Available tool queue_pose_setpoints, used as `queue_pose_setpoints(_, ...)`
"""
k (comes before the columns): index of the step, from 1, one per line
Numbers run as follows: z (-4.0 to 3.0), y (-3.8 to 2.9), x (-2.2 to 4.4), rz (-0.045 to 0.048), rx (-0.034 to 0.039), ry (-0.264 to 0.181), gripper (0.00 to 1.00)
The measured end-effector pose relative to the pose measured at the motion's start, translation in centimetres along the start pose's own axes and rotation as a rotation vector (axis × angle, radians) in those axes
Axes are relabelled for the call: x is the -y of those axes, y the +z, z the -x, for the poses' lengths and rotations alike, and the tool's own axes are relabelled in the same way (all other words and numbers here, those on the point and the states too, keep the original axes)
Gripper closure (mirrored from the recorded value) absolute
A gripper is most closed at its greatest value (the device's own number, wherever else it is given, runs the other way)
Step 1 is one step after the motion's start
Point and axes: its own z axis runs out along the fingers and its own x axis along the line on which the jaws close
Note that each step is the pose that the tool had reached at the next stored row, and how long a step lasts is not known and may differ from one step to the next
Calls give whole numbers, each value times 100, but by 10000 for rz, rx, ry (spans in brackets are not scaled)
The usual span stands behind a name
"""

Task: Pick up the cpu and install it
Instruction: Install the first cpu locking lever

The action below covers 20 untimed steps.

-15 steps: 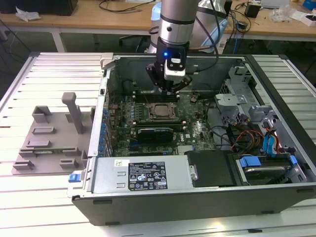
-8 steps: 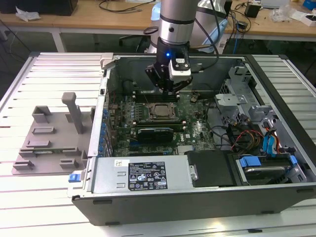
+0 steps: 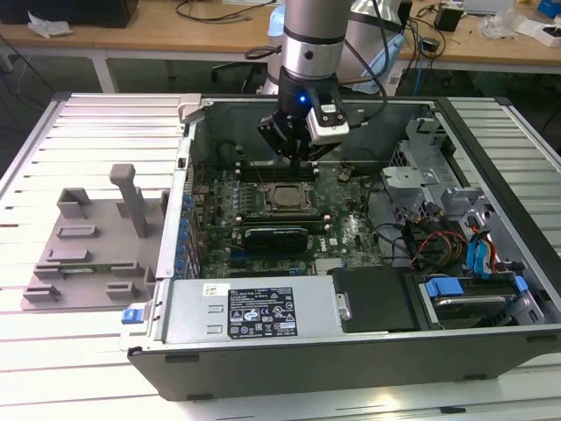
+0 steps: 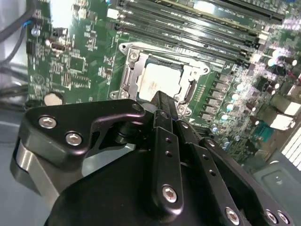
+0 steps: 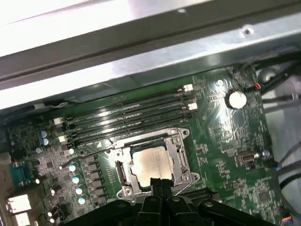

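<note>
Gripper: you see the gripper (image 3: 296,154) hanging inside the open computer case (image 3: 368,346), right over the processor socket.
Fingers: in both wrist views its black fingers (image 5: 154,184) are drawn narrow, tips together, and you can see nothing between them.
Cpu: your cpu (image 5: 149,164) lies flat in the socket, silver top up. In the second wrist view the fingertips stand over its near edge (image 4: 157,81); you cannot tell whether they touch it.
Cpu in the exterior view: it shows as a pale square (image 3: 279,195) just under the gripper.
Socket frame: the metal socket frame (image 5: 180,151) runs around the cpu on all sides.
Motherboard: the green motherboard (image 3: 355,230) carries the socket; the memory slots (image 5: 129,116) lie just beside the frame, and a round coin battery (image 5: 236,99) sits well apart from it.
Tray: the grey plastic tray (image 3: 83,254) rests on the slatted table (image 3: 79,114), outside the case, on the exterior view's left.
</note>
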Motion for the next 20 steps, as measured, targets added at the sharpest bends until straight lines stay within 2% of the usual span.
queue_pose_setpoints(1, 0, -1, 1, 31, 10, -352, 89)
queue_pose_setpoints(4, 0, -1, 1, 288, -10, -1098, 89)
queue_pose_setpoints(8, 0, -1, 1, 368, 1, -1815, 89)
queue_pose_setpoints(11, 0, 0, 1, 486, 3, -2370, 89)
queue_pose_setpoints(14, 0, 0, 0, 582, -6, -2416, 89)
queue_pose_setpoints(17, -5, 0, 2, 582, -7, -2418, 89)
queue_pose_setpoints(20, -78, 1, 19, 581, -2, -2417, 89)
